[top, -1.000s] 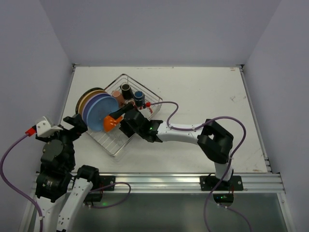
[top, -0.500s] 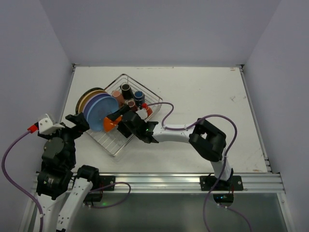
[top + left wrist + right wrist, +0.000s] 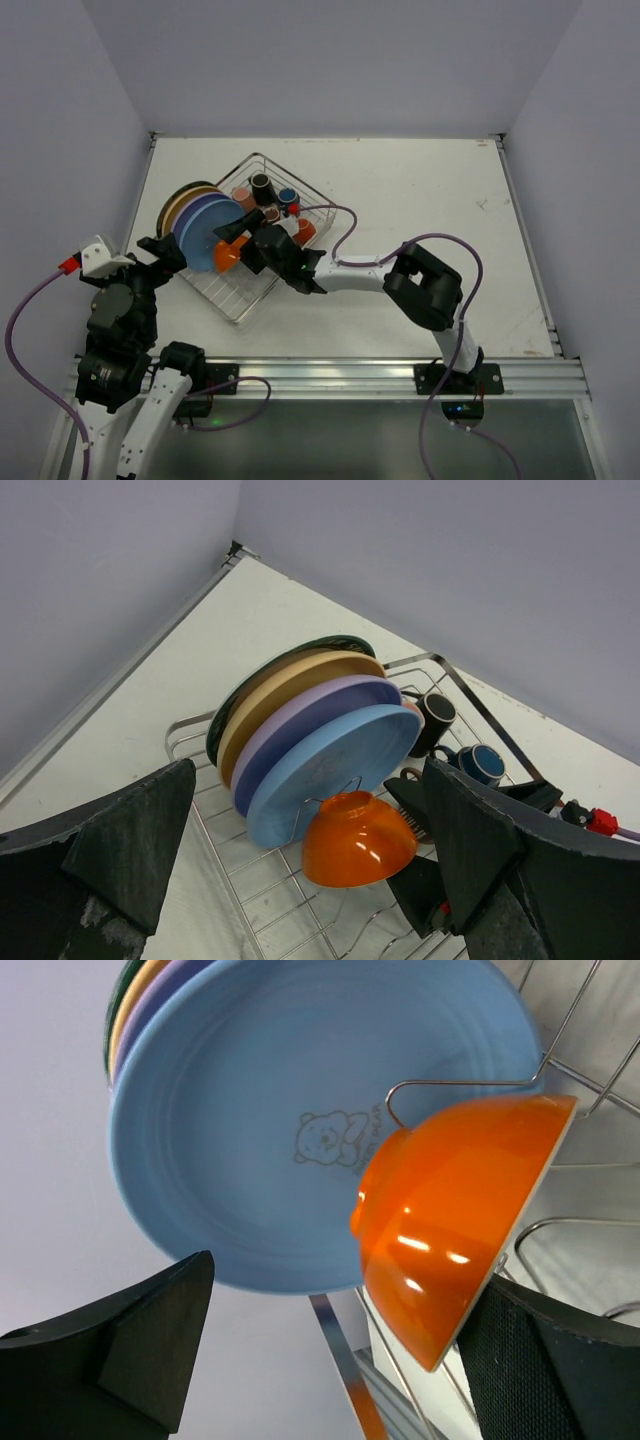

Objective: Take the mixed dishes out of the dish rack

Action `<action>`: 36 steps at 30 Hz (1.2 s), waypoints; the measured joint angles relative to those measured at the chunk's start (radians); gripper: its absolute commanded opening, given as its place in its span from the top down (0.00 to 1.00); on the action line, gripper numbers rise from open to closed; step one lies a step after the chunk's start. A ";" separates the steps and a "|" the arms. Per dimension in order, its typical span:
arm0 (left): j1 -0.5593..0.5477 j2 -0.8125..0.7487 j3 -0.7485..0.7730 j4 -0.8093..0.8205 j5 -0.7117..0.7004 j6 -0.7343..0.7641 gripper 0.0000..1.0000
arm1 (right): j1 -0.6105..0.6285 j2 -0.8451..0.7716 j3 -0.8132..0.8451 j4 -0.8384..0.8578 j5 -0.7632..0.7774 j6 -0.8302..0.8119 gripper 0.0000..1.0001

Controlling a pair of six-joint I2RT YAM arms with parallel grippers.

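Note:
The dish rack [image 3: 236,302] is a silver wire basket on the table's left half. Blue [image 3: 330,765], lavender [image 3: 300,705] and yellow [image 3: 285,675] plates stand on edge in it. An orange bowl [image 3: 358,838] leans tilted against the blue plate [image 3: 300,1110]. My right gripper [image 3: 238,250] is open, one finger on each side of the orange bowl [image 3: 450,1230], whose rim lies near the right finger [image 3: 550,1360]. My left gripper [image 3: 310,880] hangs open above the rack's near left corner, holding nothing. Black [image 3: 435,715] and blue-lined [image 3: 482,764] mugs stand behind.
More small mugs sit in the rack, pink [image 3: 241,195] beside the plates and orange [image 3: 305,230] by the right side. A dark plate [image 3: 225,710] stands behind the yellow one. Walls close in on the left and at the back. Bare white table [image 3: 440,200] stretches to the right of the rack.
My right gripper has pushed further left into the rack and now straddles the orange bowl. My left arm shifted slightly. Both grippers stayed open.

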 measured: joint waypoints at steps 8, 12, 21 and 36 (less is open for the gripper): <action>0.000 0.000 0.000 0.000 0.003 0.000 0.00 | -0.001 0.054 0.000 0.080 -0.026 -0.010 0.05; 0.000 0.000 0.000 0.000 0.003 0.000 0.00 | -0.002 0.054 -0.012 0.142 -0.028 -0.021 0.06; 0.000 0.000 0.000 0.000 0.007 0.007 0.00 | -0.002 0.054 -0.071 0.281 -0.039 -0.073 0.07; 0.000 0.000 0.000 0.001 0.015 0.007 0.00 | -0.002 0.089 -0.118 0.473 -0.091 -0.122 0.11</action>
